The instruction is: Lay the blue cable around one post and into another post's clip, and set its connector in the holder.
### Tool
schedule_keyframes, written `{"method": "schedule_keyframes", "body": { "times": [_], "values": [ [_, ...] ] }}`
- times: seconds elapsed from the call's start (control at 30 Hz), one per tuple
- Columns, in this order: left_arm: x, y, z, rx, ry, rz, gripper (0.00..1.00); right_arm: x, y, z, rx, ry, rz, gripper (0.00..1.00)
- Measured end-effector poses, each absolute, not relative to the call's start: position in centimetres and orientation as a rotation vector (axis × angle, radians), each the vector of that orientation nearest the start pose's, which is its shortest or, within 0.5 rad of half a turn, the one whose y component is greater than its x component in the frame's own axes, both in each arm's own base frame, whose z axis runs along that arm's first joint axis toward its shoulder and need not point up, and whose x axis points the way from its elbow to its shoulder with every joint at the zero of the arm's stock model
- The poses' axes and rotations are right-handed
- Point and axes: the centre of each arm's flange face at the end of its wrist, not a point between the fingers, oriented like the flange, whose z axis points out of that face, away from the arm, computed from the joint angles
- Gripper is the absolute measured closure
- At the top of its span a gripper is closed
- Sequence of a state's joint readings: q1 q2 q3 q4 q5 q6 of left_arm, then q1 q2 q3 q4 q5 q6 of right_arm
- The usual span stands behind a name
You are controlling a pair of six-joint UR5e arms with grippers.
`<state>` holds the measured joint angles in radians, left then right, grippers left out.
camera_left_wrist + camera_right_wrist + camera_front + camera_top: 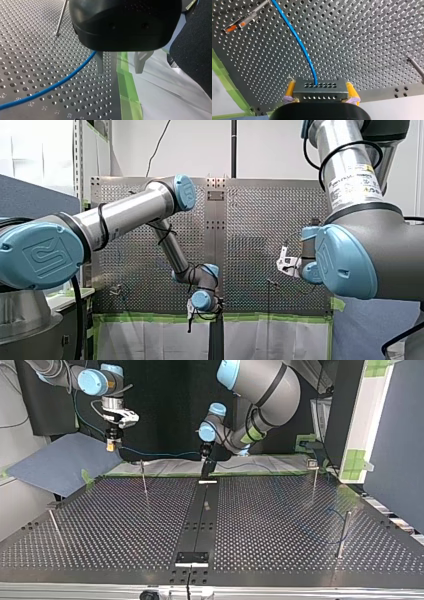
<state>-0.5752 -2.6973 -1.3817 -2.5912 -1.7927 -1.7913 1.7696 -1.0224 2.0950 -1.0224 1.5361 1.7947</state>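
Front: my left gripper (191,316) is low at the near edge of the perforated table (250,220). My right gripper (284,262) is raised at right. The cable is hard to see here.
Top: the blue cable (160,453) spans between both grippers, clear of the nearest post (144,479).
Left wrist: my fingers are spread. The cable passes just beside one, ungripped.
Right wrist: my yellow pads (291,88) are clamped on the connector (320,90).
Judgement: routing, clip and holder steps are all not yet done.

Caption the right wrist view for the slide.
My right hand clamps the grey connector between yellow pads; its blue cable runs out across the perforated table.
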Motion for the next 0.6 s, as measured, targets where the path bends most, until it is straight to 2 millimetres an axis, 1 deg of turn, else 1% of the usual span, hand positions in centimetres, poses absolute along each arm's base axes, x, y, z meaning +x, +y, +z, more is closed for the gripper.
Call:
{"method": "schedule_keyframes", "body": {
  "times": [0.27, 0.6],
  "values": [
    [49.97, -46.16, -9.26, 0.215, 1.944, -0.330, 0.39, 23.35, -46.98, 7.48, 1.320, -1.308, 1.499, 1.00],
    [49.55, -46.51, -9.23, 0.243, 1.953, -0.341, 0.39, 23.34, -47.12, 6.90, 1.325, -1.306, 1.491, 1.00]
  ]
}}
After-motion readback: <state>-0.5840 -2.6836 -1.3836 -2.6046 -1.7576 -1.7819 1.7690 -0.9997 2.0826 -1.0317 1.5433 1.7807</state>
